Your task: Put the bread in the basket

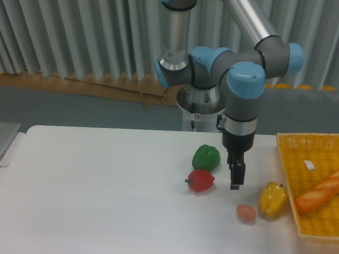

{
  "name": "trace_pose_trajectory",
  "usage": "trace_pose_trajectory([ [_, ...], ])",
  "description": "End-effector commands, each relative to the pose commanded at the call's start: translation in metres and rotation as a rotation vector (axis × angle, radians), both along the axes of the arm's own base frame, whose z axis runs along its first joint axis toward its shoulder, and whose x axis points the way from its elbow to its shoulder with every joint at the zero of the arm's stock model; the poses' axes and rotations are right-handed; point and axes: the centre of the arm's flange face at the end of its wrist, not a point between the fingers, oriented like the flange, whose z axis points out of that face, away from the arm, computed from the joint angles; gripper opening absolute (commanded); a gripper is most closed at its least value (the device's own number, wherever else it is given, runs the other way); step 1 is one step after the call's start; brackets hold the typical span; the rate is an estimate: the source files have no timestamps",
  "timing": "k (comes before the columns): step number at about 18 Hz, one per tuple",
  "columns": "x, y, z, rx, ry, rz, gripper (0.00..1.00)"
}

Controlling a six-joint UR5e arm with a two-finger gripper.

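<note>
Bread (323, 189) already lies in the basket (287, 167), job looks done

The jaws (235, 177) hang empty over the bench between red pepper (201, 180) and yellow pepper (272, 200); I can't tell their gap; next call: pull clear

A single fixed camera looks from the table's (96, 214) front edge toward 12 o'clock, raised and angled down, fairly near, with the basket (287, 167) cropped at 3 o'clock.

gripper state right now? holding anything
Gripper: holds nothing, above the table between the red pepper and yellow pepper; open or shut cannot be told.
</note>
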Motion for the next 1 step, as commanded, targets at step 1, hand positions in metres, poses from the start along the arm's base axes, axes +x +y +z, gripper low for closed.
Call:
trace_pose_trajectory([
  [1, 0.0031, 0.0011, 0.0034, 0.003, 0.003, -0.005, 1.00],
])
